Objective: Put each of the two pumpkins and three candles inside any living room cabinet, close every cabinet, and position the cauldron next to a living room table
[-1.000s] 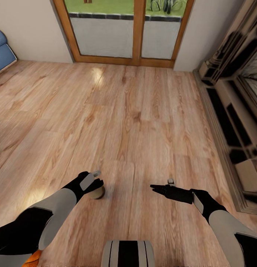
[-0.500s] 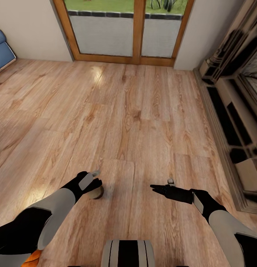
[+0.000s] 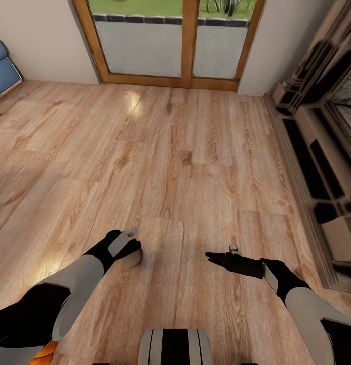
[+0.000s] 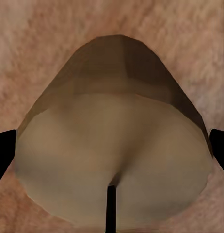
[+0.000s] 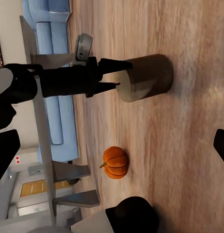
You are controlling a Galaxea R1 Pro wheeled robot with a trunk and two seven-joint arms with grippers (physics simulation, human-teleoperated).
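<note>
Left pincer is gripping the tan candle, now lifting it off the plank floor; right pincer is idling open.

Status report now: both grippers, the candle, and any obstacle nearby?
Left gripper fingers astride the candle, which stands on the floor; grip not confirmed. Right gripper open, empty. One pumpkin on the floor nearby, not blocking.

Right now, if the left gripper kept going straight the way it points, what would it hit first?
The candle: the left gripper points down at it, a finger on either side of its top. Whether they touch it is unclear.
</note>
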